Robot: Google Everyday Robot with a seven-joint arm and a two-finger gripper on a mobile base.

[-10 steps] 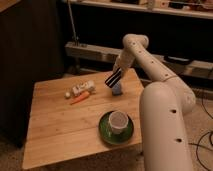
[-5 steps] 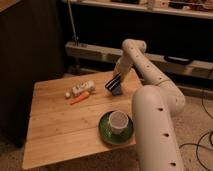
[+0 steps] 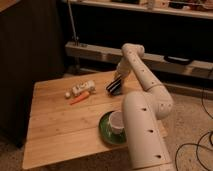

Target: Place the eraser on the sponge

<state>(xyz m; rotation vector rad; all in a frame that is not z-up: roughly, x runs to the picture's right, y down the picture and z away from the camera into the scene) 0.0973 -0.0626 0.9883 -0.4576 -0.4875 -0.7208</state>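
My gripper (image 3: pixel 117 80) reaches down over the far middle of the wooden table (image 3: pixel 55 130). It is opening at the eraser (image 3: pixel 114 86), a long black block with pale stripes that is tilted, its lower end close to the tabletop. The sponge lies right under the eraser and gripper, and they hide almost all of it. I cannot tell whether the eraser touches it.
An orange carrot (image 3: pixel 80 98) and a white bottle-like object (image 3: pixel 83 88) lie left of the gripper. A green plate (image 3: pixel 104 134) with a white cup (image 3: pixel 116 121) sits near the front right, partly behind my arm. A dark shelf unit stands behind the table.
The gripper has come down a little with the eraser, which now covers the blue sponge that showed below it a second ago. The arm's big near link has shifted left.
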